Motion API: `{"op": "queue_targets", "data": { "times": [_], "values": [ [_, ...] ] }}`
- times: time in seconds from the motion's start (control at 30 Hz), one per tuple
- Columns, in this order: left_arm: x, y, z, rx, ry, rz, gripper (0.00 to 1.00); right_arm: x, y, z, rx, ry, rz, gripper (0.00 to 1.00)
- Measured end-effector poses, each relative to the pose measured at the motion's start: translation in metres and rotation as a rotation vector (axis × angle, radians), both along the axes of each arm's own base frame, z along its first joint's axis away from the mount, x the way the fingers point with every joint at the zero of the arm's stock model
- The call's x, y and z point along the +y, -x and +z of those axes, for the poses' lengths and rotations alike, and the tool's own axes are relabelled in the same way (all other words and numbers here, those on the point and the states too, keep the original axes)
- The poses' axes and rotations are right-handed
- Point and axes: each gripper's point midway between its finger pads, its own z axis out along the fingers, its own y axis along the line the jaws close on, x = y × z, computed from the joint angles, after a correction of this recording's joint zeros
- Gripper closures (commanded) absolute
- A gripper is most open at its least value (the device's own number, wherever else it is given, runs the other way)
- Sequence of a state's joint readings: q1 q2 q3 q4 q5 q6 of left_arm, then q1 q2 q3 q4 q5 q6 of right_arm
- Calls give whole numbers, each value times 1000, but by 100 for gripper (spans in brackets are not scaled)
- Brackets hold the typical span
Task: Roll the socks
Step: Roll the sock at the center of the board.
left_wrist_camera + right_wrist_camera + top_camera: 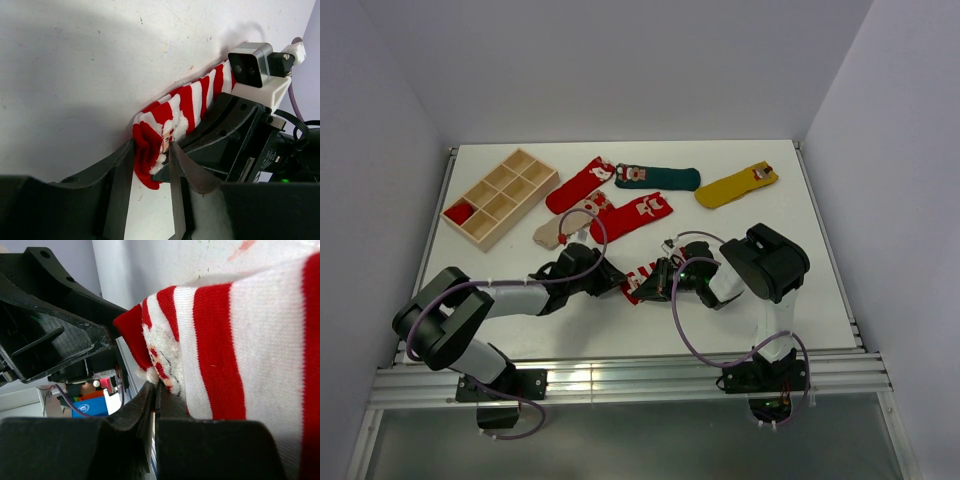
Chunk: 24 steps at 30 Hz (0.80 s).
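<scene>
Left gripper was part-open, straddling the bunched red end of the striped sock. Fabric met both fingers; couldn't tell whether it was clamped.

Right gripper was fully closed, tips pressed against the same sock just by the figure patch. Couldn't tell whether any fabric was pinched.

In the top view the sock sat lower centre on the table, mostly hidden between the two grippers. Its long axis ran lower-left to upper-right. Both grippers' tips were at the lower-left end, side by side, so my guess is the roll goes along the long axis, toward the other end.

Beyond that, loose and flat:
- beige sock
- red sock, mid-frame
- second red sock
- dark green sock
- mustard sock, upper right

Wooden tray sat upper left, divided into compartments. There was a red bundle in its lower-left corner cell, probably a rolled sock. I saw nothing in the other cells.
</scene>
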State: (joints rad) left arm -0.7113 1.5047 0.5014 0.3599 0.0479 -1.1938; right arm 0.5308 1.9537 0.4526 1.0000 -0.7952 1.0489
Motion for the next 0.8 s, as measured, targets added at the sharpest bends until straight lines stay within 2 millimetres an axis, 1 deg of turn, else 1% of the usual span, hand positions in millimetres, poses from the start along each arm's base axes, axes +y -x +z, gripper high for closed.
{"op": "queue_targets", "data": {
  "times": [0.3, 0.53, 0.8],
  "values": [
    [-4, -3, 4, 1, 6, -7, 70, 0, -1, 0, -4, 5, 3, 100],
    [-7, -5, 0, 21, -11, -8, 75, 1, -2, -1, -5, 8, 6, 100],
    [-12, -11, -10, 61, -46, -9, 92, 2, -3, -1, -1, 16, 8, 100]
  ]
}}
